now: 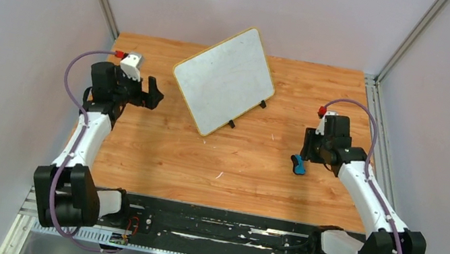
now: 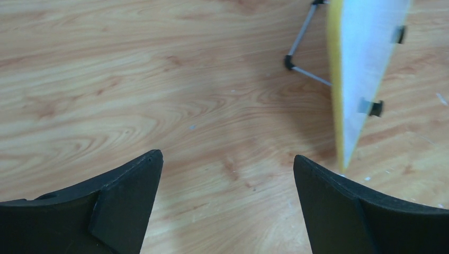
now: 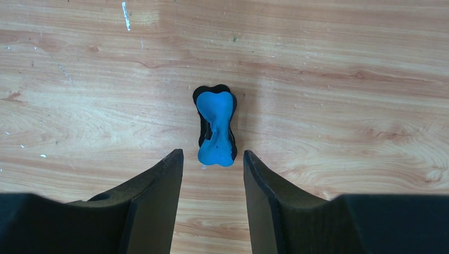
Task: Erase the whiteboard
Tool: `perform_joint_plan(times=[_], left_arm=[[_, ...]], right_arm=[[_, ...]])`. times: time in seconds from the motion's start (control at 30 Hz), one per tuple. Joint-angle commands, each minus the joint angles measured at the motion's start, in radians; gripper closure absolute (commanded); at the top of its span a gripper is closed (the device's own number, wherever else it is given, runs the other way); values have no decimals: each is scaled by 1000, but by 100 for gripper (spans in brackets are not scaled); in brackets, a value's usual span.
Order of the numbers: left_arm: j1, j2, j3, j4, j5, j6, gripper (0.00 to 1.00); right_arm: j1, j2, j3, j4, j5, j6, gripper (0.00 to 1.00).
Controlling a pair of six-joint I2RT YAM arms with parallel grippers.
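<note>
The whiteboard [image 1: 224, 80], white with a yellow frame and small black feet, stands propped at the table's back middle; no red writing shows on its face. Its edge and wire stand show in the left wrist view [image 2: 360, 69]. A small blue eraser [image 1: 299, 165] lies on the wood at the right, also in the right wrist view [image 3: 216, 127]. My right gripper [image 3: 213, 159] is open just behind the eraser, apart from it. My left gripper [image 2: 227, 164] is open and empty, left of the board [image 1: 154, 93].
The wooden tabletop [image 1: 202, 164] is walled by grey panels at left, right and back. A black rail [image 1: 213, 224] with the arm bases runs along the near edge. Small white flecks lie on the wood.
</note>
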Motion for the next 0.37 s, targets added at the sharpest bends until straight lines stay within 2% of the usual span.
perform_joint_plan(times=[0.0,0.13,0.33], left_arm=[[7,-67,-67,138,-257,-43,2],[7,-72,-105,153,-303,-36,2],[7,-22,-131,152,-291,-44,2]], right_arm=[[-13,-44,-36,56,8,16,54],[-12,-69,-66,74,16,55,55],[-12,-122,-121,109,11,89,54]])
